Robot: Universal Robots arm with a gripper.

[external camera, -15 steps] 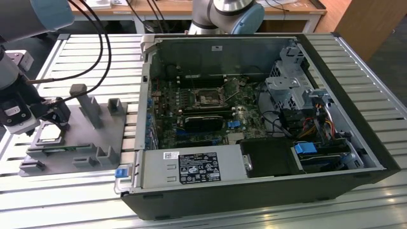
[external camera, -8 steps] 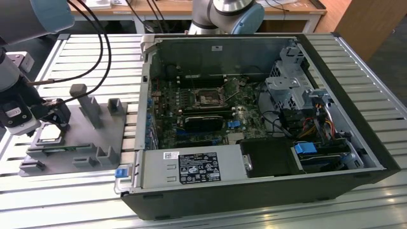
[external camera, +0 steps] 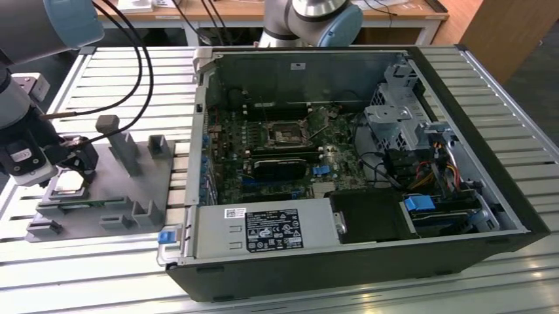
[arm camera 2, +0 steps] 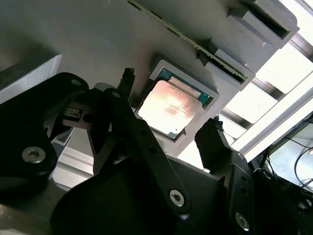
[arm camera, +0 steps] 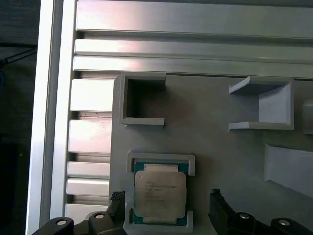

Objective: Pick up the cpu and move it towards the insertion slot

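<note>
Gripper (arm camera: 167, 203) fingers (arm camera: 220, 210) spread wide, empty, one on either side of cpu (arm camera: 160, 191), clear of it. Cpu flat in pocket of grey fixture (arm camera: 215, 147), at exterior view's left. Insertion slot (external camera: 287, 134) well apart toward exterior view's right, inside computer case (external camera: 349, 275).

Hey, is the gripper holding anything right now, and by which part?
Nothing is held. The gripper is open, fingers flanking the silvery square cpu seated in the grey plastic fixture.

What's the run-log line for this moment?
gripper: open, straddling silvery square cpu | cpu: seated in grey plastic fixture | dark metal-framed insertion slot: in open computer case
</note>
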